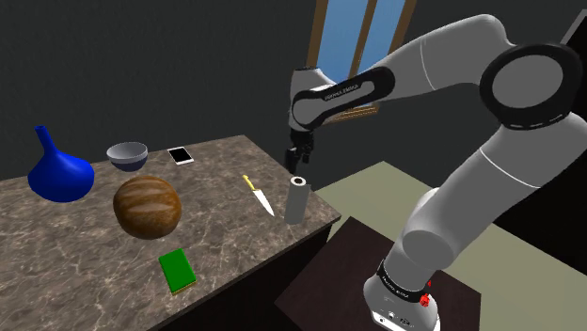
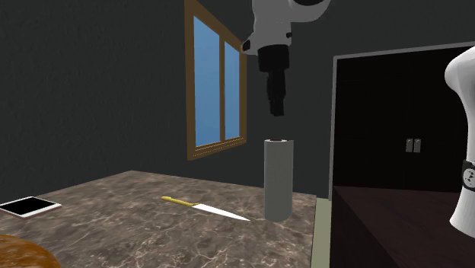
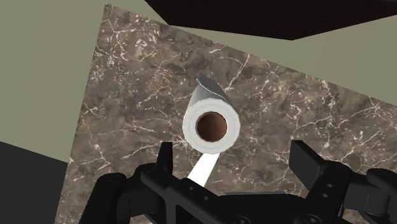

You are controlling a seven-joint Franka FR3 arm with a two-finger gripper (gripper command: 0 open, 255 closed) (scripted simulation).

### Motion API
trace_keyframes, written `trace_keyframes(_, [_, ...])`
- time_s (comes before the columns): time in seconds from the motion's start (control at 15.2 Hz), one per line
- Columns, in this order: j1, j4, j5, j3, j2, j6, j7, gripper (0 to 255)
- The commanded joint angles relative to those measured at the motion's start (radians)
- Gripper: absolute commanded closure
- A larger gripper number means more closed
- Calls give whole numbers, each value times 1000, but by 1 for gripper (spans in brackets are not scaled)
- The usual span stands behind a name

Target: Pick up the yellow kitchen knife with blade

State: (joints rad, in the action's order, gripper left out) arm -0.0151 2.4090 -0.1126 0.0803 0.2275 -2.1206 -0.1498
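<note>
The knife (image 1: 259,196) lies flat on the dark marble counter (image 1: 85,244), its yellow handle toward the back and its pale blade pointing at the front edge. In the second exterior view the knife (image 2: 204,207) rests just left of an upright grey paper roll (image 2: 278,179). My black gripper (image 1: 299,156) hangs in the air straight above that roll (image 1: 296,199), well clear of its top. In the wrist view the gripper (image 3: 235,162) is open and empty. The roll's hollow core (image 3: 211,127) sits just ahead of the fingers, and the blade (image 3: 205,168) pokes out beside it.
On the counter also stand a blue vase (image 1: 58,169), a grey bowl (image 1: 127,155), a white-rimmed tablet (image 1: 181,155), a brown round object (image 1: 148,207) and a green block (image 1: 177,270). The counter's edge (image 1: 315,226) runs close to the roll. A window (image 2: 217,84) is behind.
</note>
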Motion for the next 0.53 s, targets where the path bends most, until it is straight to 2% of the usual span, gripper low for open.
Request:
trace_keyframes(0.0, [-2, -24, 10, 12, -77, -66, -19, 0])
trace_keyframes(0.46, [-10, -159, 76, 25, -346, -232, -89, 0])
